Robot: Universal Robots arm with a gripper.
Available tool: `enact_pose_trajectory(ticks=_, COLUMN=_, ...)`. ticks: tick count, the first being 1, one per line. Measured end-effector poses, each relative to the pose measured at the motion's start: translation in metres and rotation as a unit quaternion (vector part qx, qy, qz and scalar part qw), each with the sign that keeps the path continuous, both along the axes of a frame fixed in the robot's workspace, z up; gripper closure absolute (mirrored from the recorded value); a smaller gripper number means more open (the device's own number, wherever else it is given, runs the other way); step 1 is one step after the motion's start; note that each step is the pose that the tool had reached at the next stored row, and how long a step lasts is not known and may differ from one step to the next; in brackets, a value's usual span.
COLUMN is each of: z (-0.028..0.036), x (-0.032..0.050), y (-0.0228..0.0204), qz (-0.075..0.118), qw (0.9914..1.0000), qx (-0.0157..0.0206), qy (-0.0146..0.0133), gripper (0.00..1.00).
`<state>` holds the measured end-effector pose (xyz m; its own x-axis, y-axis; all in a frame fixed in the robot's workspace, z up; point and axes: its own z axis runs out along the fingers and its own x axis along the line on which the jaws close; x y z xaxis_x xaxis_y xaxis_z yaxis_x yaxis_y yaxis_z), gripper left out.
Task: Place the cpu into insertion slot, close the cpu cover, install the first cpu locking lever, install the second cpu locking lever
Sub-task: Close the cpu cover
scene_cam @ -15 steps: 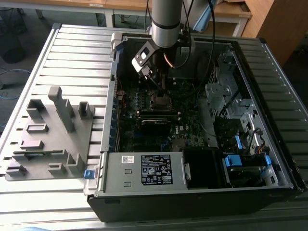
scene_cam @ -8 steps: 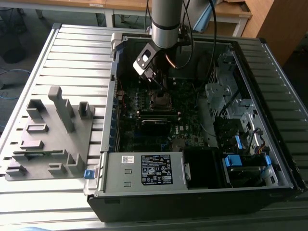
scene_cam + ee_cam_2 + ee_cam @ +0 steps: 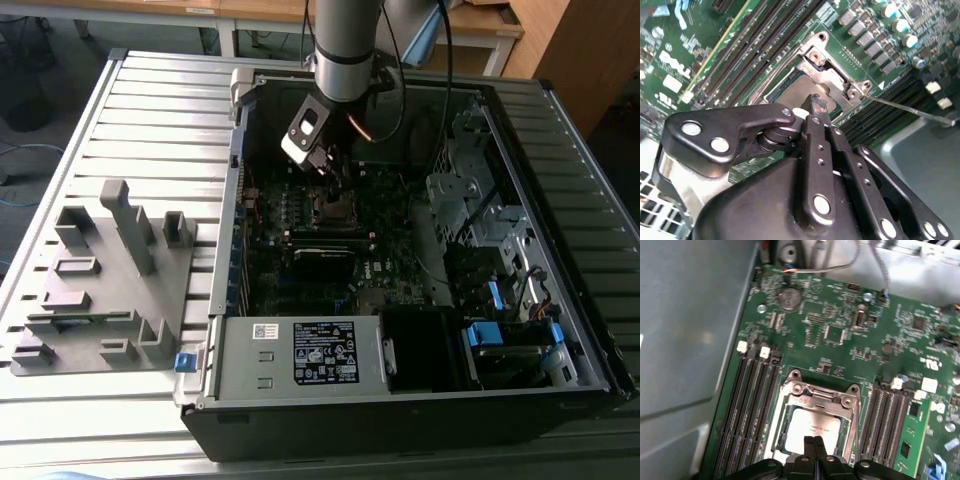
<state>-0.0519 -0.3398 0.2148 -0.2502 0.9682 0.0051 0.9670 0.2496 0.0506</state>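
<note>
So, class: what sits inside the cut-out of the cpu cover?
The cpu, silver-tan face up, fills the cut-out of the cpu cover. The insertion slot beneath is hidden by it, and the pincer covers one edge.

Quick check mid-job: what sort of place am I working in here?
Probably a robotics lab or workshop bench: an open black desktop computer case sits on a ribbed grey metal table, with wooden desks behind.
</note>
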Motion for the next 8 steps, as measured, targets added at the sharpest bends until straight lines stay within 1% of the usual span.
enact_pose_trajectory(ticks=2, z=-0.0004, x=0.0000, y=0.0000, qz=0.018, qw=0.99984, qx=0.0000, qy=0.0000, gripper=0.89)
enact_pose_trajectory(ticks=4, z=-0.0007, x=0.0000, y=0.0000, qz=0.036, qw=0.99936, qx=-0.0001, qy=0.0000, gripper=0.89)
enact_pose_trajectory(ticks=5, z=-0.0007, x=0.0000, y=0.0000, qz=0.039, qw=0.99926, qx=-0.0001, qy=0.0000, gripper=0.89)
enact_pose_trajectory(ticks=8, z=-0.0008, x=0.0000, y=0.0000, qz=0.039, qw=0.99924, qx=0.0000, qy=0.0000, gripper=0.89)
